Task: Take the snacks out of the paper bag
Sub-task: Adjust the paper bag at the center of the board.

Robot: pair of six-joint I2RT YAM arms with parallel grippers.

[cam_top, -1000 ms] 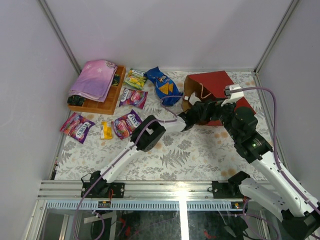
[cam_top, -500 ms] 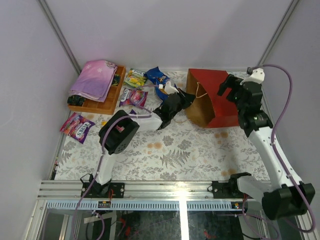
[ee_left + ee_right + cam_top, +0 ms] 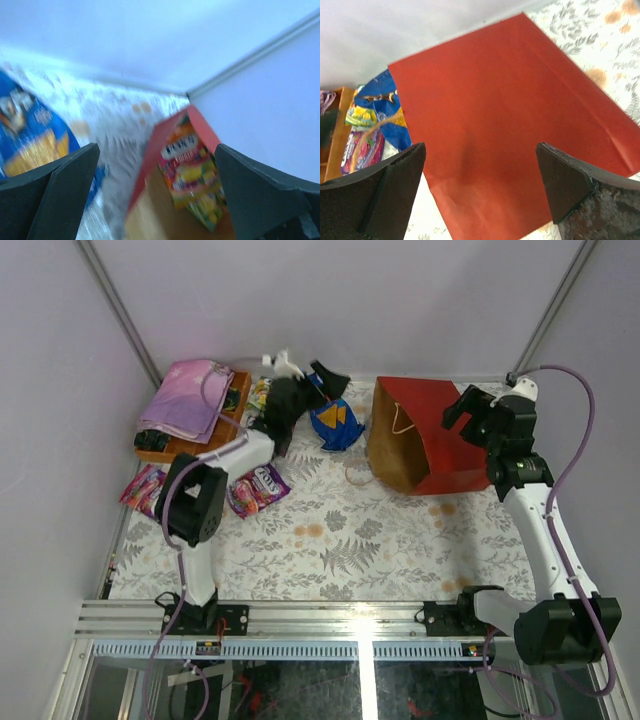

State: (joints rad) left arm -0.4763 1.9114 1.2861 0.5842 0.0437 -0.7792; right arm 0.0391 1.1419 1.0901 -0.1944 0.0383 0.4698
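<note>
1. My left gripper (image 3: pixel 156 152) is open. Its fingers stand wide apart at the lower corners of the left wrist view and hold nothing. That view is blurred.
2. My right gripper (image 3: pixel 481 149) is also open and empty, its fingers spread at the lower corners of the right wrist view.
3. In the top view, a purple packet (image 3: pixel 256 489) lies on the table (image 3: pixel 380 550) left of centre. A second purple packet (image 3: pixel 143 492) lies near the left edge.
4. The paper bag (image 3: pixel 430 435) lies on its side right of centre, red face up. Its mouth faces left and shows the brown inside. My right gripper hangs over its upper right part.
5. The chip bag (image 3: pixel 336 426) lies outside the bag, near its mouth on the left. My left gripper is just beyond it, at upper centre.
6. A green-yellow packet (image 3: pixel 357 116) lies beside the wooden tray (image 3: pixel 200 450) at upper left. The tray carries a pink cloth (image 3: pixel 185 395).
</note>
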